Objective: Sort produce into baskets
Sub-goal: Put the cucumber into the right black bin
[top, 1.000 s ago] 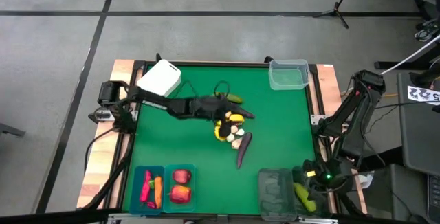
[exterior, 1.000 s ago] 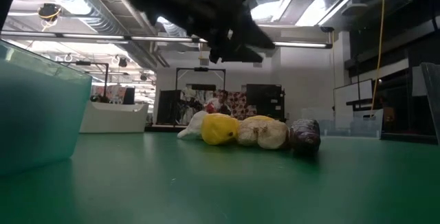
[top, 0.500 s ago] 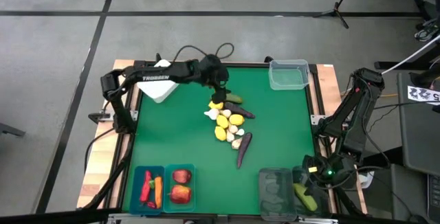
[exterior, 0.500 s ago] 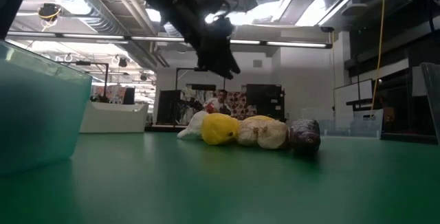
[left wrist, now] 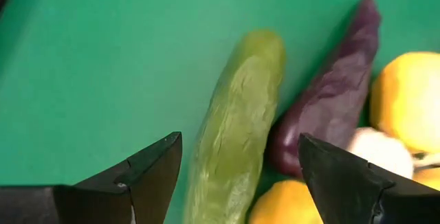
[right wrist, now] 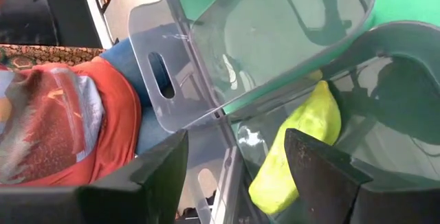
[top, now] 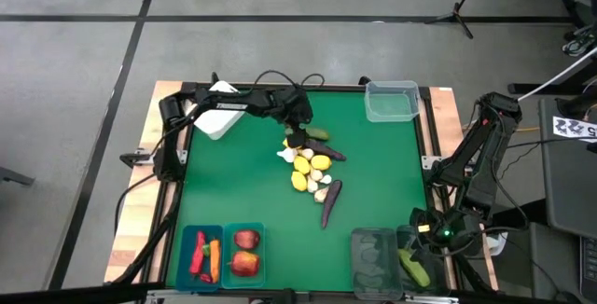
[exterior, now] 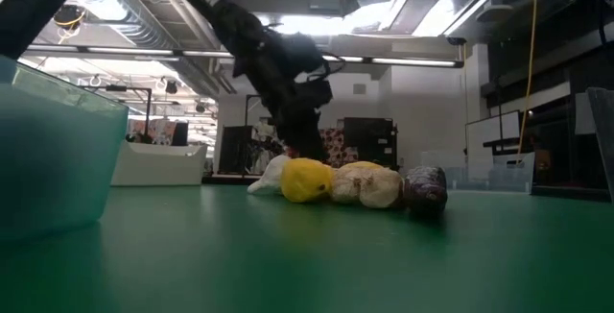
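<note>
Green desk [top: 233,192]: white box [top: 215,110] at the far left corner, clear tub [top: 391,100] at the far right, two teal bins [top: 223,254] with red and orange produce at the near left, two dark-tinted bins [top: 374,262] at the near right. Left hand [top: 295,137], fingers apart and empty, sits low over the far end of the central pile, straddling a green cucumber [left wrist: 234,135] that touches a purple eggplant [left wrist: 330,100] beside yellow lemons [top: 311,165]. Right hand [right wrist: 234,176], fingers apart, hangs over the near-right tinted bin where a yellow-green cucumber [right wrist: 295,148] lies.
</note>
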